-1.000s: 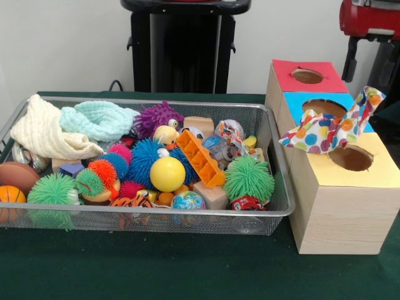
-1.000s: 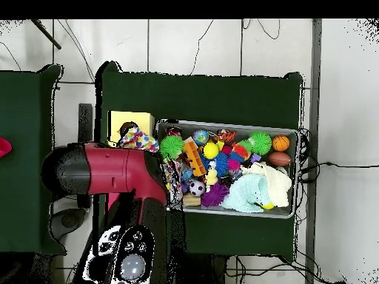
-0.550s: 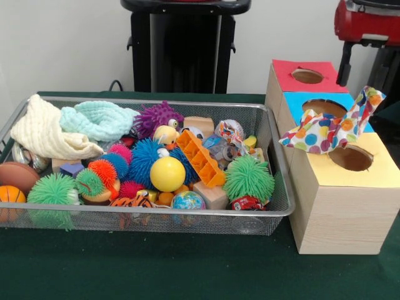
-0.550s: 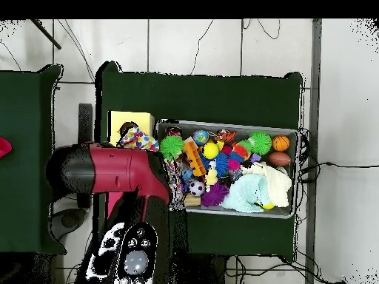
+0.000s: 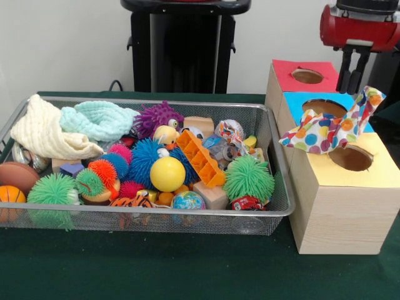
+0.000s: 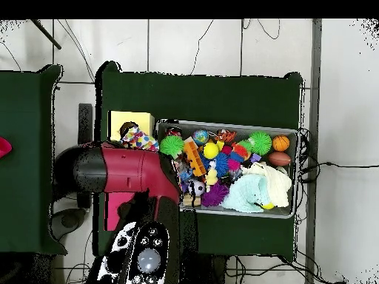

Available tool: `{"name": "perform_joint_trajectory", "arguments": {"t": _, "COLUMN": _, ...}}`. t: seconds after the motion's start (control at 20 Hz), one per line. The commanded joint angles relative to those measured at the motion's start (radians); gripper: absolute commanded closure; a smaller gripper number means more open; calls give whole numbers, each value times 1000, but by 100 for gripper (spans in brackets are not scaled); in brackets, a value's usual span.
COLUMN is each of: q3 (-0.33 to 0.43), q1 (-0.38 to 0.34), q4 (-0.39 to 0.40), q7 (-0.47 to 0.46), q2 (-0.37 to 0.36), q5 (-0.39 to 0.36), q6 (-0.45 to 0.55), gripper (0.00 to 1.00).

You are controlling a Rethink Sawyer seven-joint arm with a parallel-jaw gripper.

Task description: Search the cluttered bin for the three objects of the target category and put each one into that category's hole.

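Note:
A polka-dot cloth [image 5: 325,130] lies draped over the blue box [image 5: 312,100] and the yellow box [image 5: 369,178], one corner sticking up; it also shows in the overhead view [image 6: 138,138]. My gripper [image 5: 350,91] hangs from the red arm above and just behind that cloth, to the right of the red box's hole [image 5: 307,75] and the blue box's hole [image 5: 325,107]. Its two black fingers [image 5: 344,74] are closed, holding nothing. In the wire bin [image 5: 269,125], a cream cloth [image 5: 40,132] and a teal knitted cloth [image 5: 97,119] lie at the left end.
The bin holds several spiky balls, a yellow ball [image 5: 167,174], an orange brick [image 5: 201,159], wooden blocks and small toys. In the overhead view, the red arm [image 6: 122,170] covers the blue box; only the yellow box [image 6: 127,120] and part of the red box show.
The arm's head has shifted left and a little lower in the front view. The polka-dot cloth and the bin's contents have stayed put.

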Motion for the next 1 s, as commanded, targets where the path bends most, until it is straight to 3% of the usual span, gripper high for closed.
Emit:
{"name": "perform_joint_trajectory", "arguments": {"t": 0.05, "q3": 59, "q1": -22, "q4": 108, "q7": 133, "q2": 46, "q5": -28, "q6": -54, "gripper": 100}}
{"name": "perform_joint_trajectory", "arguments": {"t": 0.55, "q3": 104, "q1": -52, "q4": 203, "q7": 140, "q2": 70, "q5": -6, "q6": -159, "gripper": 100}}
{"name": "perform_joint_trajectory", "arguments": {"t": 1.0, "q3": 102, "q1": -35, "q4": 226, "q7": 169, "q2": 72, "q5": 14, "q6": -168, "gripper": 100}}
